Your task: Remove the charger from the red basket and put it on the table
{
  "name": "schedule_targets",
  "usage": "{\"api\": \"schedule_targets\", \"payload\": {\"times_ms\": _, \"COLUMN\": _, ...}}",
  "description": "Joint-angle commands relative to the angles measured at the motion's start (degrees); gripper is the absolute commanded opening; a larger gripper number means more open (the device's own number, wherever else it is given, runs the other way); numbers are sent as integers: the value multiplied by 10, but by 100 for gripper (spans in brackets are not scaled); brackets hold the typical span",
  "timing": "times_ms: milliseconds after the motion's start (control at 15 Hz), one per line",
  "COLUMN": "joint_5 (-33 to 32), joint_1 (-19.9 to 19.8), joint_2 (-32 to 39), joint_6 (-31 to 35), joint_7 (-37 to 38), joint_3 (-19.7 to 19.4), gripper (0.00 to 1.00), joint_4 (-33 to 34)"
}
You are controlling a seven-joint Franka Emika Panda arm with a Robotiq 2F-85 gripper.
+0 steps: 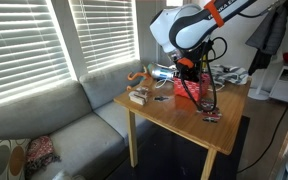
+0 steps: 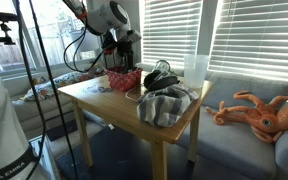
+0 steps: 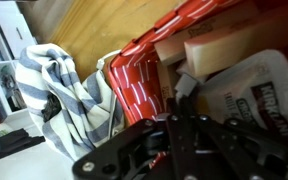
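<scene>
The gripper (image 1: 190,70) reaches into the red basket (image 1: 187,90); jaws nearly shut, still closing. The charger (image 1: 208,88) is at the gripper's fingertips, inside the basket. Lift until the cord clears the rim, then lower onto the near table (image 1: 174,115).

Basket (image 3: 144,75): bright red, sides patterned with rows of small slots. Table (image 2: 84,92): light tan wood. Cord (image 1: 210,92): white. Cloth (image 3: 64,90): grey and white stripes. Plush octopus (image 2: 259,110): orange. Sofa (image 1: 54,120): plain grey. Blinds (image 1: 24,40): white slats. Robot arm (image 1: 179,25): white, orange band.
</scene>
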Motion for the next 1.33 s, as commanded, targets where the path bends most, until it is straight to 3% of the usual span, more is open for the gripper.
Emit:
{"api": "schedule_targets", "payload": {"times_ms": 0, "joint_5": -9, "joint_1": 8, "joint_2": -12, "joint_6": -1, "joint_7": 7, "joint_3": 8, "gripper": 0, "joint_4": 3}}
{"api": "schedule_targets", "payload": {"times_ms": 533, "joint_5": -24, "joint_1": 21, "joint_2": -73, "joint_6": -23, "joint_7": 13, "joint_3": 35, "gripper": 1, "joint_4": 7}}
{"api": "schedule_targets", "payload": {"times_ms": 933, "joint_5": -70, "joint_1": 14, "joint_2": -124, "joint_6": -35, "joint_7": 36, "joint_3": 51, "gripper": 1, "joint_4": 5}}
{"api": "schedule_targets", "payload": {"times_ms": 1267, "joint_5": -173, "joint_1": 3, "joint_2": -136, "joint_6": 17, "joint_7": 101, "joint_3": 53, "gripper": 1, "joint_4": -4}}
